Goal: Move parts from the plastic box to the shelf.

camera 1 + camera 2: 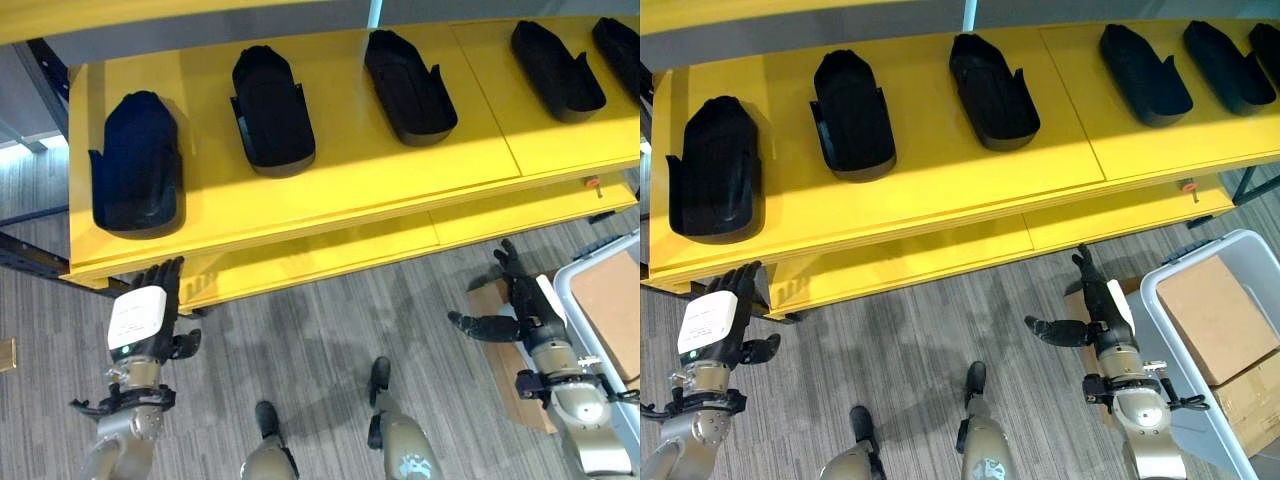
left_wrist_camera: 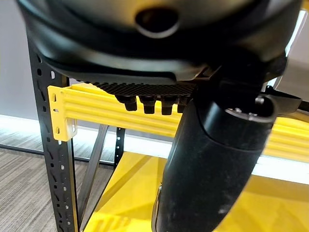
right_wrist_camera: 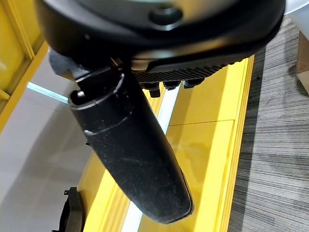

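- The left hand (image 1: 148,318) sits at the lower left of the left eye view, just below the front edge of the yellow shelf (image 1: 330,190); its fingers are straight and spread, grasping nothing.
- Across the upper half of that view, 5 black parts lie in a row on the shelf's top board, well apart from one another.
- The 1st part (image 1: 137,164) is at the upper left, nearest the left hand.
- The 2nd part (image 1: 272,112) lies to its right, the 3rd part (image 1: 409,87) at upper centre.
- The 4th part (image 1: 557,70) and 5th part (image 1: 618,52) reach toward the upper right corner.
- The right eye view shows a 6th part (image 1: 1270,45) cut by the upper right edge.
- A lower yellow board (image 1: 400,245) shows beneath the top one, above the grey wood-grain floor (image 1: 310,350).
- The right hand (image 1: 1102,310) is at the lower right of centre, over the floor; its fingers are straight, its thumb stands out to the side, and it holds nothing.
- The plastic box (image 1: 1160,300) is at the lower right, just beside the right hand; cardboard pieces (image 1: 1215,315) lie inside.
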Robot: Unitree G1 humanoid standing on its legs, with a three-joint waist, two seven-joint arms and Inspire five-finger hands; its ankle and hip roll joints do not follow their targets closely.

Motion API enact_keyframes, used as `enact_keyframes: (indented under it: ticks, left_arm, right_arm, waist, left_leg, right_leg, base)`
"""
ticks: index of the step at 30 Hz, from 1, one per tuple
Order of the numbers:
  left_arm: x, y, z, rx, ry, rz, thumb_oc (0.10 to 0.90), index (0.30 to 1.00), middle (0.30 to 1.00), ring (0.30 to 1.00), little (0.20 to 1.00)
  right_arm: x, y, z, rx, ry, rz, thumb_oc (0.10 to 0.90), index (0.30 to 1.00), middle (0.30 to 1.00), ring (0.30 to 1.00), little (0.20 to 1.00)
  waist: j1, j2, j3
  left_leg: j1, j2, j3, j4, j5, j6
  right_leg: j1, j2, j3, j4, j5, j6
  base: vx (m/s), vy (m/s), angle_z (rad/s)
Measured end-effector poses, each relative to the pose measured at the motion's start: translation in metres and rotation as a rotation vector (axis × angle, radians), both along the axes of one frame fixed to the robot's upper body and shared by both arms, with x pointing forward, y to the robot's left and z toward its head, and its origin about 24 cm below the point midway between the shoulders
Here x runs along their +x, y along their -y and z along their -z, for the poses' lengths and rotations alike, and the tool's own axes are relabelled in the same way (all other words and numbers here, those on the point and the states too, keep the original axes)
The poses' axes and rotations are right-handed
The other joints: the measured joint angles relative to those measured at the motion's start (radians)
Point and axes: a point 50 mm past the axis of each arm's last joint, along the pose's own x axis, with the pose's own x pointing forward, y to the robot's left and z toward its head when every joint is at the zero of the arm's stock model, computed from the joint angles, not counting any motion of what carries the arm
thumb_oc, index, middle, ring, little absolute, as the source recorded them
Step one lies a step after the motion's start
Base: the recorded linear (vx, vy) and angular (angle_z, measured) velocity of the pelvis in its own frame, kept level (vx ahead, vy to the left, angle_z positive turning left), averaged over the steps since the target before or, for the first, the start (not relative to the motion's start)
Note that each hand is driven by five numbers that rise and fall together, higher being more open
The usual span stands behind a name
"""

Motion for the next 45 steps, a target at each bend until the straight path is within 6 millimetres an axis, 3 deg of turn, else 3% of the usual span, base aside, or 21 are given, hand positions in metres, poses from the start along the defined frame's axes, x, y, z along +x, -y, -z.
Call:
enact_keyframes:
  ticks: [11,45]
  left_arm:
    - [0.008,-0.002,-0.004,0.004,0.041,-0.019,0.9,1.0,1.0,1.0,1.0]
    - [0.014,-0.006,-0.012,0.017,0.098,-0.063,0.9,1.0,1.0,1.0,1.0]
  right_arm:
    - [0.005,-0.002,-0.005,0.0,0.022,-0.007,0.9,1.0,1.0,1.0,1.0]
    - [0.009,-0.003,-0.009,0.0,0.041,-0.011,0.9,1.0,1.0,1.0,1.0]
  waist:
    - [0.0,-0.015,0.011]
    - [-0.001,-0.016,0.012]
  left_leg:
    - [-0.018,0.004,-0.002,0.031,-0.015,-0.001]
    - [-0.054,0.005,0.003,0.064,-0.024,-0.002]
  right_leg:
    - [-0.005,0.0,0.002,0.0,0.002,-0.002]
    - [-0.033,0.0,0.017,0.0,0.013,-0.008]
  base:
    - [0.0,0.0,0.0]
    - [0.0,0.0,0.0]
